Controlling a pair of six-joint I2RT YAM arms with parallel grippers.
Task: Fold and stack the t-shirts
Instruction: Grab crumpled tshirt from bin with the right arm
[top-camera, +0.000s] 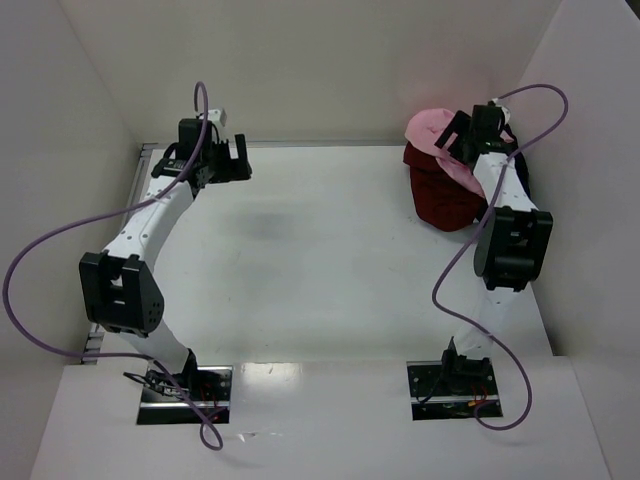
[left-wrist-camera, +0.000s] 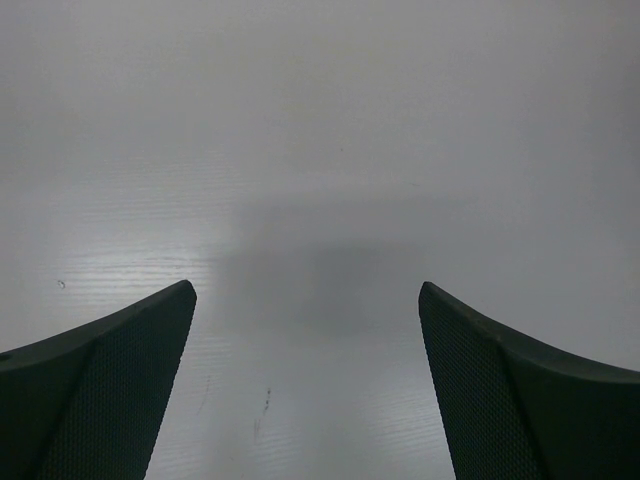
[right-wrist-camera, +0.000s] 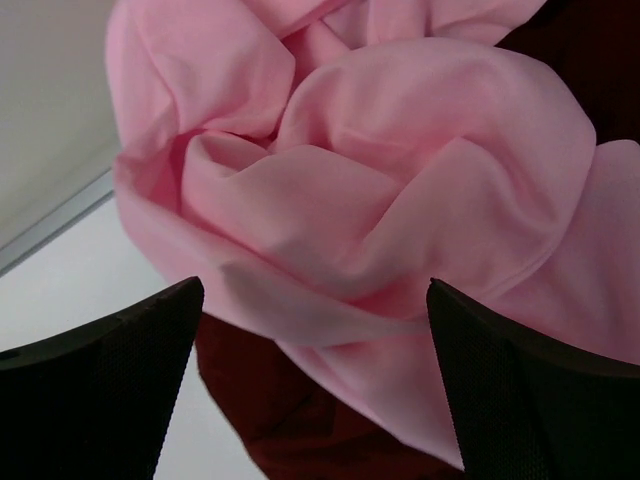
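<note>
Soft, even overhead light; faint blurred shadow on the white table (top-camera: 330, 300); wrist views slightly soft

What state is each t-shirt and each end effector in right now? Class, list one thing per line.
pink t-shirt: crumpled, unfolded, top of the pile
maroon t-shirt: bunched, unfolded, beneath the pink t-shirt
left end effector: open, holding nothing
right end effector: open, over the pink t-shirt
</note>
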